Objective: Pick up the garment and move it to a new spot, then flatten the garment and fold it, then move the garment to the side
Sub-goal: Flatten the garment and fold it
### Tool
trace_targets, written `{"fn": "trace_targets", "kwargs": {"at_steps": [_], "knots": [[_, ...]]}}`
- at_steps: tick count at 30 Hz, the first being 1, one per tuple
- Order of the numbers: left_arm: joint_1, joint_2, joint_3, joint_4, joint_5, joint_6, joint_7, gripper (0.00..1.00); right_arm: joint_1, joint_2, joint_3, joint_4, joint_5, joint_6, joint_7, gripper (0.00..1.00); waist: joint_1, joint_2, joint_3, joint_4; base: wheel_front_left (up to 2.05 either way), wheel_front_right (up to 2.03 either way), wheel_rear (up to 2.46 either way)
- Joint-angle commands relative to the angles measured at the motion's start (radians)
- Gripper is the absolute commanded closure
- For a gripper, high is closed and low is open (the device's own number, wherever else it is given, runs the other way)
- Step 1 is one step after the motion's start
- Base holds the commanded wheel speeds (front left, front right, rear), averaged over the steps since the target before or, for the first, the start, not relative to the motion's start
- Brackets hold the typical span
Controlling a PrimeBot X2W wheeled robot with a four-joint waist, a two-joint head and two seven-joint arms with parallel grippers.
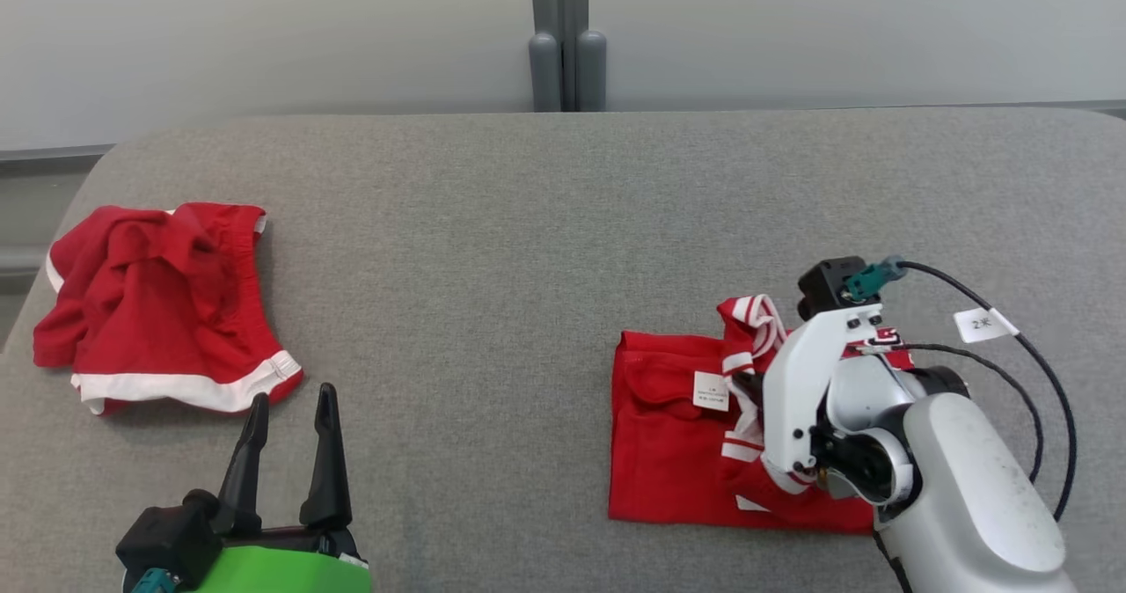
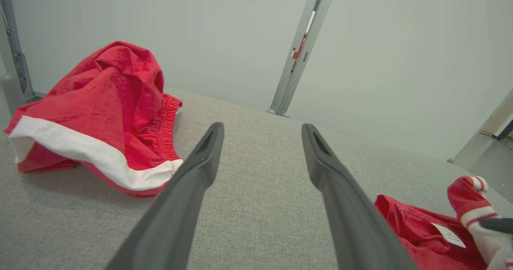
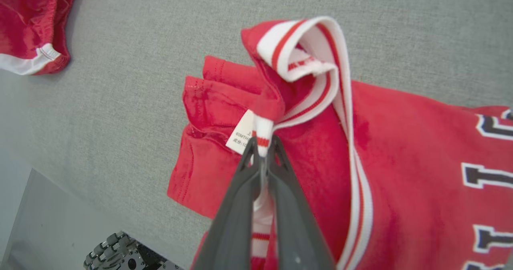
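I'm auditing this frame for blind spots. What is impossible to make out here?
- Head view: the white arm hides most of the right claw and part of the shirt.
- Right wrist view: the right edge cuts off the shirt's lettering.
- Head view: print on the label is too small to read.

A red fabric jersey (image 1: 669,452), edged in white-and-red striped ribbing and lettered in black with white outlines, carries a white tag (image 1: 711,391). The crumpled red shorts (image 1: 158,311) show a white hem band. The flat tabletop cloth (image 1: 528,223) is speckled grey. The left arm casing (image 1: 273,571) is green, the right arm casing (image 1: 796,382) white.
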Motion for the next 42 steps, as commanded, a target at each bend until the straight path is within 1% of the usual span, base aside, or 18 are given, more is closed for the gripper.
{"fn": "trace_targets", "kwargs": {"at_steps": [1,4,9,18,19,20,24,27,30,32,37,41,42], "knots": [[0.004,0.002,-0.005,0.004,-0.011,-0.002,0.0,0.0,-0.021,0.006,0.014,0.029,0.009,0.0,-0.018,1.0,0.0,0.0,0.0,0.022,0.0,0.0,0.0],[-0.001,0.002,-0.013,0.007,-0.008,-0.002,0.0,0.0,-0.056,0.023,0.04,0.106,0.01,0.0,-0.058,1.0,0.0,0.0,0.001,0.045,0.0,0.0,0.0],[-0.002,0.002,-0.03,0.011,-0.011,-0.002,0.0,0.0,-0.113,0.032,0.069,0.229,0.025,0.0,-0.115,1.0,0.0,0.0,0.008,0.075,0.0,0.0,0.0],[-0.012,0.002,-0.043,0.019,-0.017,-0.002,0.0,0.0,-0.195,0.032,0.186,0.397,0.135,0.0,-0.223,1.0,0.0,0.0,0.018,0.112,0.0,0.0,0.0],[-0.012,0.002,-0.044,0.02,-0.018,-0.002,0.0,0.0,-0.202,0.033,0.198,0.407,0.14,0.0,-0.232,0.64,0.0,0.0,0.018,0.114,0.0,0.0,0.0],[-0.012,0.002,-0.043,0.021,-0.017,-0.002,0.0,0.0,-0.207,0.033,0.208,0.418,0.15,0.0,-0.244,0.0,0.0,0.0,0.017,0.115,0.0,0.0,0.0],[-0.006,0.002,-0.035,0.021,-0.015,-0.002,0.0,0.0,-0.23,0.032,0.247,0.41,0.209,0.0,-0.294,0.0,0.0,0.0,0.014,0.109,0.0,0.0,0.0],[0.001,0.002,-0.028,0.021,-0.015,-0.002,0.0,0.0,-0.23,0.032,0.268,0.342,0.282,0.0,-0.354,0.0,0.0,0.0,0.005,0.095,0.0,0.0,0.0],[0.006,0.002,-0.022,0.017,-0.013,-0.002,0.0,0.0,-0.217,0.029,0.231,0.261,0.281,0.0,-0.464,0.0,0.0,0.0,-0.007,0.077,0.0,0.0,0.0],[0.013,0.002,-0.017,0.015,-0.01,-0.002,0.0,0.0,-0.179,0.011,0.193,0.21,0.246,0.0,-0.55,0.0,0.0,0.0,-0.015,0.064,0.0,0.0,0.0],[0.018,0.002,0.003,0.026,0.008,-0.002,0.0,0.0,-0.061,-0.051,0.104,0.101,0.089,0.0,-0.779,0.0,0.0,0.0,-0.036,0.022,0.0,0.0,0.0],[0.016,0.002,0.025,0.027,0.045,-0.002,0.0,0.0,0.058,-0.099,0.031,0.068,-0.075,0.0,-0.943,0.0,0.0,0.0,-0.048,-0.014,0.0,0.0,0.0],[0.014,0.002,0.033,0.026,0.057,-0.002,0.0,0.0,0.082,-0.095,0.012,0.069,-0.097,0.0,-0.968,0.0,0.0,0.0,-0.05,-0.02,0.0,0.0,0.0]]}}
